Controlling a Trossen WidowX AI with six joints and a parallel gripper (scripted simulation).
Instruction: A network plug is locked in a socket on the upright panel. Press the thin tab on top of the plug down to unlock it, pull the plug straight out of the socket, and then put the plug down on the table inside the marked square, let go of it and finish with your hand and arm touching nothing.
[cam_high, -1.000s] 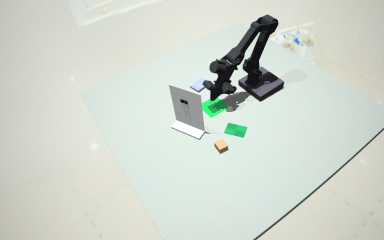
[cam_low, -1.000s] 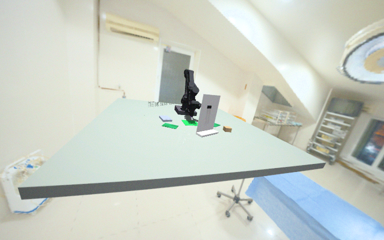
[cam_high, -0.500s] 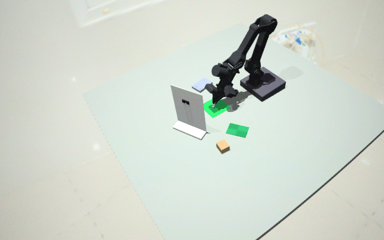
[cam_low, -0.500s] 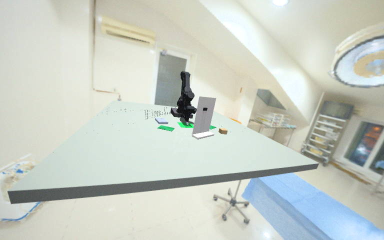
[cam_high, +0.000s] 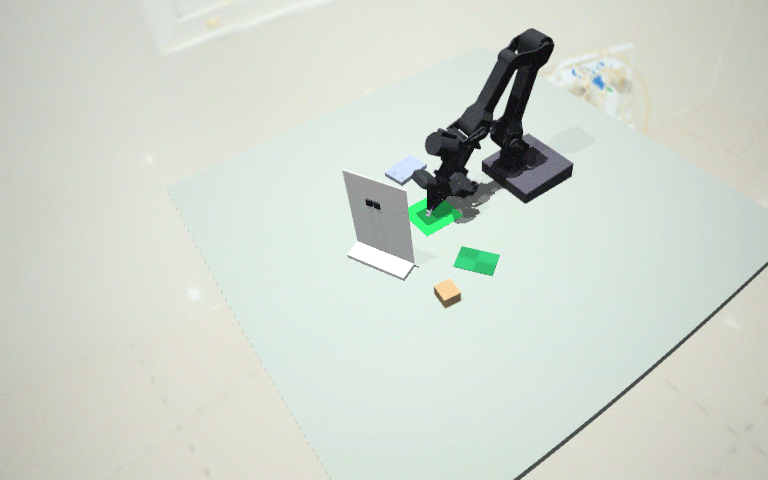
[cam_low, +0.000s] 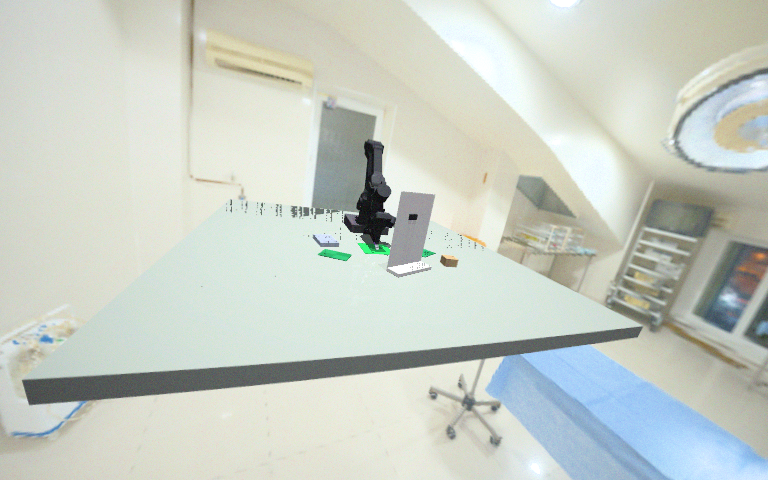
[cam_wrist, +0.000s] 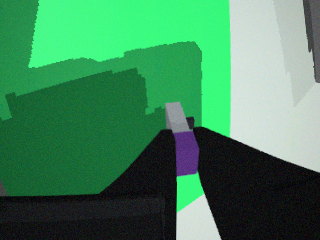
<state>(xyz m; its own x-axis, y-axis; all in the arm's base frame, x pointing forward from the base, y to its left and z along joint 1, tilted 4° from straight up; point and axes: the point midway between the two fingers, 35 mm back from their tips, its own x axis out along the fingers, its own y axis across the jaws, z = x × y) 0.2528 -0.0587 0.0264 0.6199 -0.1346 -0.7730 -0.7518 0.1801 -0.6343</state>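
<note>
Plug (cam_wrist: 183, 139) is out of the panel (cam_high: 378, 217), pinched in the gripper (cam_wrist: 184, 135) jaws, low over the bright green square (cam_high: 433, 216); contact with the table seems likely but unclear. Remaining: release, withdraw.

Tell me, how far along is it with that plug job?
The unlocking and pulling look done: the plug is out of the upright panel and pinched in the gripper. In hand now: it hangs low over the bright green square. Left: set it down there, let go, and lift the arm away from everything.
</note>
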